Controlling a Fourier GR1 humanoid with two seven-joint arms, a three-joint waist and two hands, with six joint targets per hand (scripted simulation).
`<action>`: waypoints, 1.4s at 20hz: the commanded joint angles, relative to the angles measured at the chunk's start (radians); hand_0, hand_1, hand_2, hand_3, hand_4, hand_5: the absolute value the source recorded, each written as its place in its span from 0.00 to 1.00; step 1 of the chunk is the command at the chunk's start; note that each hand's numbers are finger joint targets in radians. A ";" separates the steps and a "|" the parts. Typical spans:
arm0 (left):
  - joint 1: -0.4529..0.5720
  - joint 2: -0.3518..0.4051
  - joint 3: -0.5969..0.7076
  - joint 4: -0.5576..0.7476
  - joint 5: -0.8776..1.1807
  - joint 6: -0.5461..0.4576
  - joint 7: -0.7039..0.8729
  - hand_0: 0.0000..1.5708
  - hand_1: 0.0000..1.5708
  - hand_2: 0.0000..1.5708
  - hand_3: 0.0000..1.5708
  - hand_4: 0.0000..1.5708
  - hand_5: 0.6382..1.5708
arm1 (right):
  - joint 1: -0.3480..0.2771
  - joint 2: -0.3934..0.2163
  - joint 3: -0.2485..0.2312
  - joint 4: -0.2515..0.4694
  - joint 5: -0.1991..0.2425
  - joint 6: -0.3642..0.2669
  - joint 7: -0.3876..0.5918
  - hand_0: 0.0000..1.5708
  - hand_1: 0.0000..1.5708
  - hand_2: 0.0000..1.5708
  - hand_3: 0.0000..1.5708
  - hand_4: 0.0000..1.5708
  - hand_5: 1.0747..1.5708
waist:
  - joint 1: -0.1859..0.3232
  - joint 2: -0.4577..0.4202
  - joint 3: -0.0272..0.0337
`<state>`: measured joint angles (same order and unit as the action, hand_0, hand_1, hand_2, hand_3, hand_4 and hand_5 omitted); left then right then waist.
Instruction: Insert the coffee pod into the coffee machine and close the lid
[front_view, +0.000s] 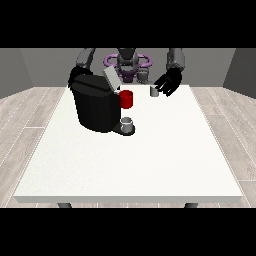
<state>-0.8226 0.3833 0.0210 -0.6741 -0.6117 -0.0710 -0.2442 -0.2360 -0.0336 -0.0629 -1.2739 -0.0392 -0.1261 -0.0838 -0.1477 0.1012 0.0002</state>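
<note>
Coffee pod sits on table beside open, empty hand at view's right.

Coffee machine: black, bulky, upright on table's far part, toward the view's left. Grey lid raised, tilted open. Coffee pod: small, grey, upright on table, right of machine, well apart from it.

My hand at the view's left is hidden behind the coffee machine. The small grey pod is too small to show detail, and whether my other hand touches it, I cannot tell.
</note>
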 joint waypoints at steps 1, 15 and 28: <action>-0.014 -0.015 0.000 -0.027 -0.013 -0.005 0.020 0.80 0.80 0.85 0.82 0.36 1.00 | 0.026 0.000 -0.018 0.015 -0.030 0.024 -0.038 0.00 0.00 0.00 0.00 0.32 1.00 | -0.011 -0.008 -0.0001; -0.285 0.135 0.130 0.024 0.029 -0.088 0.093 0.79 0.79 0.80 0.76 0.30 1.00 | -0.096 -0.018 0.034 -0.088 0.015 0.005 0.036 0.00 0.00 0.00 0.00 0.33 1.00 | -0.139 0.113 -0.0004; -0.307 0.057 0.101 0.032 -0.009 -0.058 0.129 0.83 0.83 0.85 0.79 0.31 1.00 | -0.063 -0.013 0.040 -0.102 0.014 -0.009 0.052 0.00 0.00 0.00 0.00 0.31 1.00 | -0.152 0.101 -0.0002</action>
<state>-1.1361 0.4610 0.1231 -0.6517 -0.6168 -0.1349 -0.1186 -0.3100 -0.0391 -0.0290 -1.3545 -0.0156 -0.1537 -0.0631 -0.2892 0.2162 0.0002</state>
